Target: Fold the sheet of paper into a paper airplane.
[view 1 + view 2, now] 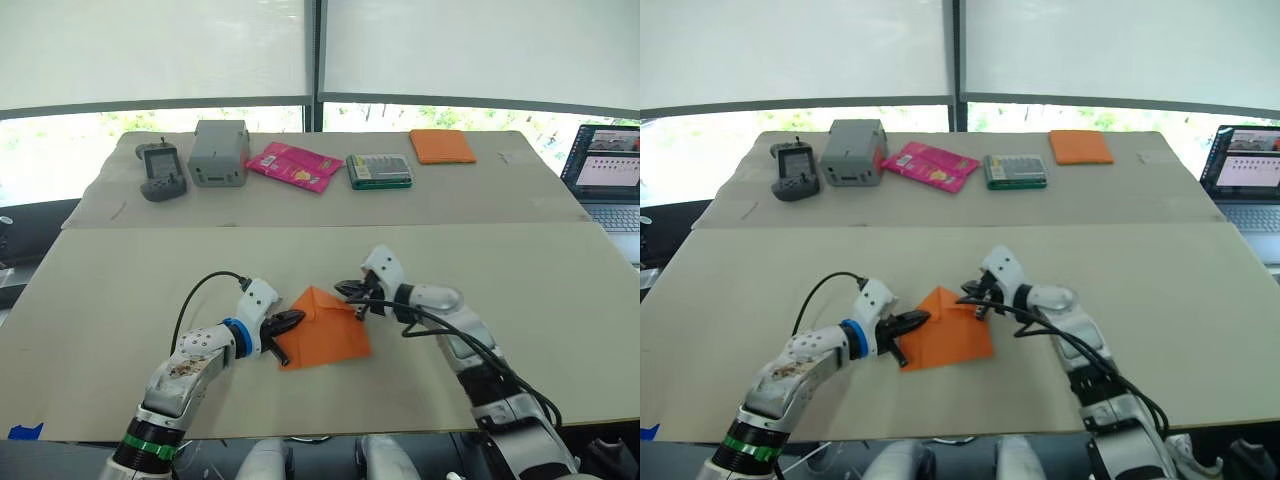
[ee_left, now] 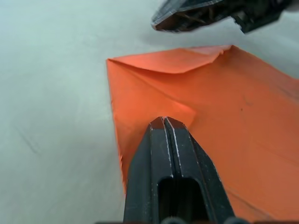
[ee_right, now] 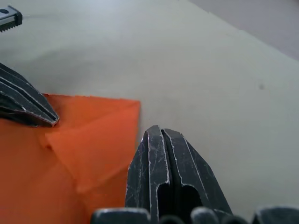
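Two grippers are seen at the paper (image 1: 322, 330), which lies flat on the near table (image 1: 100, 300), low in the frame just left of centre. The paper is folded, with a point at its far edge and a flap turned over near that point. The left gripper (image 1: 292, 322) is set on the paper's left edge, its jaws pressed together with nothing between them, tips resting on the orange surface. The right gripper (image 1: 350, 290) is placed at the paper's upper right corner, jaws likewise closed and empty. Along the far table, at the top of the frame, an orange pad (image 1: 442, 146), a pink packet (image 1: 293, 166) and a grey box (image 1: 219, 153) are laid out.
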You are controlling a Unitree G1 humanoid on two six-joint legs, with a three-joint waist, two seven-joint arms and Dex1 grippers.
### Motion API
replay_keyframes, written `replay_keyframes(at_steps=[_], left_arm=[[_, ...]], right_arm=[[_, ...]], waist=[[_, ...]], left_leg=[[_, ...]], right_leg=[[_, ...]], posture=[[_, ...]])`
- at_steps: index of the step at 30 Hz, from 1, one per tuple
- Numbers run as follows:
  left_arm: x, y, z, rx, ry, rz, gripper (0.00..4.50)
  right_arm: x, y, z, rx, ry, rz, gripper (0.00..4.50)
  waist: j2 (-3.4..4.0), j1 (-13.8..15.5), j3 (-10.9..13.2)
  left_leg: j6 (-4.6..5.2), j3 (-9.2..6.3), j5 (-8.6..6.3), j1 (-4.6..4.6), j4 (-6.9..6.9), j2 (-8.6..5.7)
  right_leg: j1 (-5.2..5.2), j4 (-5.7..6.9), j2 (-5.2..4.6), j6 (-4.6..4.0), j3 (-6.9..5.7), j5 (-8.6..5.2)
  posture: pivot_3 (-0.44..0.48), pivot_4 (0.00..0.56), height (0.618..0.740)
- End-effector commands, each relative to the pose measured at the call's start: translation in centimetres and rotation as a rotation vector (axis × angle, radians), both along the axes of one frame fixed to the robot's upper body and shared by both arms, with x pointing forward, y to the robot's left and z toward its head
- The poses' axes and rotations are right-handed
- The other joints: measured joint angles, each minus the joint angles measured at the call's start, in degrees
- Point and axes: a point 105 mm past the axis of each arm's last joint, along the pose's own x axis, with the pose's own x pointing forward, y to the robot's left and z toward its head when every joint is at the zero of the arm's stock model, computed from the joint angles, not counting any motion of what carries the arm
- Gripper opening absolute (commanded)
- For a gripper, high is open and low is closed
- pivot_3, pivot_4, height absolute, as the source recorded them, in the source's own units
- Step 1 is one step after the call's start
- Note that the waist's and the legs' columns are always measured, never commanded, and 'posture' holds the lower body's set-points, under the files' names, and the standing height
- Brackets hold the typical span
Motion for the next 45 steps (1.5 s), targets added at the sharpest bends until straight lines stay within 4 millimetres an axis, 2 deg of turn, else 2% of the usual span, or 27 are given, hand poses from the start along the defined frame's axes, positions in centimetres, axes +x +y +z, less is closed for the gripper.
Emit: replay_keyframes(at_steps=[1, 4, 6, 10, 15, 17, 18, 21, 26, 27, 30, 31, 37, 41, 45], left_arm=[[-0.2, -0.4, -0.5, -0.005, 0.033, -0.023, 0.01], [0.3, -0.7, -0.8, 0.007, 0.038, -0.031, 0.01], [0.5, -0.9, -1.1, 0.017, 0.044, -0.044, 0.01], [0.9, -1.6, -1.1, 0.008, 0.045, -0.058, 0.01], [1.0, -2.0, -1.1, 0.010, 0.042, -0.077, 0.01], [1.0, -2.0, -1.2, 0.012, 0.042, -0.086, 0.00], [0.9, -2.0, -1.2, 0.013, 0.042, -0.089, 0.00], [0.9, -2.1, -1.2, 0.010, 0.044, -0.095, 0.00], [0.6, -2.0, -1.2, 0.010, 0.043, -0.092, 0.00], [0.6, -1.9, -1.2, 0.011, 0.043, -0.091, 0.00], [0.4, -1.4, -1.3, 0.018, 0.047, -0.078, 0.00], [0.3, -1.2, -1.3, 0.022, 0.049, -0.073, 0.00], [0.2, -0.3, -1.4, 0.022, 0.047, -0.040, 0.00], [0.4, 0.0, -1.3, 0.017, 0.039, -0.017, 0.00], [0.0, -0.1, -1.6, 0.015, 0.045, -0.014, 0.00]], right_arm=[[-0.4, -1.4, 2.2, 0.051, -0.012, -0.033, 0.00], [-1.3, -4.1, 1.7, -0.026, 0.020, -0.076, 0.00], [-2.0, -5.2, 1.1, -0.087, 0.037, -0.082, 0.00], [-2.4, -5.6, 0.8, -0.096, 0.053, -0.099, 0.00], [-2.9, -6.0, 1.1, 0.004, 0.128, -0.155, 0.00], [-3.0, -6.6, 1.1, -0.038, 0.100, -0.160, 0.60], [-2.8, -6.8, 1.1, -0.084, 0.058, -0.154, 0.75], [-2.6, -6.9, 1.0, -0.205, -0.051, -0.101, 1.77], [-2.5, -5.7, 1.6, -0.225, -0.125, 0.016, 1.77], [-2.6, -5.5, 1.6, -0.223, -0.126, 0.037, 1.15], [-2.4, -4.8, 1.3, -0.269, -0.149, 0.119, 0.19], [-2.2, -4.5, 1.2, -0.286, -0.157, 0.145, 0.04], [-1.5, -2.1, 0.3, -0.376, -0.195, 0.324, 0.04], [-1.5, -1.7, -0.8, -0.432, -0.171, 0.406, 0.04], [-1.7, -1.4, -1.0, -0.378, -0.135, 0.443, 0.04]], waist=[[0.00, 0.0, 0.0], [-0.01, 0.1, 0.0], [-0.01, 0.4, 0.0], [-0.03, 0.0, 0.0], [-0.04, 0.0, 0.0], [-0.04, 0.0, 0.0], [-0.04, 0.0, 0.0], [-0.04, 0.0, 0.0], [-0.06, 0.0, 0.0], [-0.06, 0.0, 0.0], [-0.07, -0.1, 0.0], [-0.07, -0.2, 0.0], [-0.08, -0.3, 0.0], [-0.08, -0.3, 0.0], [-0.08, -0.4, 0.0]], left_leg=[[0.00, 0.00, 0.00, -0.01, 0.00, 0.00], [0.00, 0.01, 0.00, -0.02, 0.03, -0.01], [0.01, -0.01, 0.00, -0.04, 0.04, -0.06], [0.03, 0.04, 0.01, -0.03, 0.08, -0.06], [0.03, 0.02, 0.02, -0.06, 0.07, -0.04], [0.04, 0.02, 0.02, -0.08, 0.08, -0.05], [0.04, 0.03, 0.02, -0.08, 0.08, -0.06], [0.04, 0.04, 0.02, -0.10, 0.10, -0.08], [0.04, 0.06, 0.02, -0.05, 0.09, -0.06], [0.04, 0.06, 0.02, -0.05, 0.09, -0.06], [0.04, 0.05, 0.02, -0.06, 0.09, -0.05], [0.04, 0.06, 0.02, -0.05, 0.09, -0.05], [0.04, 0.06, 0.02, 0.00, 0.08, -0.02], [0.04, 0.06, 0.02, 0.05, 0.08, -0.02], [0.04, 0.06, 0.02, 0.17, 0.06, 0.01]], right_leg=[[0.00, -0.01, 0.00, 0.00, 0.00, 0.00], [0.01, -0.04, 0.01, 0.01, 0.00, 0.00], [0.05, -0.06, 0.00, 0.03, -0.06, -0.02], [0.08, -0.09, 0.04, 0.04, -0.03, -0.02], [0.06, -0.08, 0.10, 0.05, -0.02, -0.02], [0.07, -0.09, 0.06, 0.06, -0.02, -0.02], [0.07, -0.10, 0.06, 0.06, -0.02, -0.02], [0.07, -0.13, 0.04, 0.09, -0.02, -0.02], [0.08, -0.09, 0.12, 0.10, -0.02, -0.03], [0.07, -0.09, 0.12, 0.10, -0.02, -0.03], [0.08, -0.10, 0.11, 0.10, -0.02, -0.03], [0.08, -0.10, 0.10, 0.10, -0.01, -0.03], [0.07, -0.08, 0.13, 0.08, -0.01, -0.02], [0.11, -0.07, 0.11, 0.07, -0.02, -0.02], [0.19, -0.06, 0.11, 0.06, -0.01, -0.01]], posture=[[0.000, 0.150, 0.740], [0.000, 0.150, 0.740], [0.000, 0.150, 0.740], [0.000, 0.150, 0.740], [0.000, 0.150, 0.740], [0.000, 0.150, 0.740], [0.000, 0.150, 0.740], [0.000, 0.150, 0.740], [0.000, 0.150, 0.740], [0.000, 0.150, 0.740], [0.000, 0.150, 0.740], [0.000, 0.150, 0.740], [0.000, 0.150, 0.740], [0.000, 0.150, 0.740], [0.000, 0.150, 0.740]])
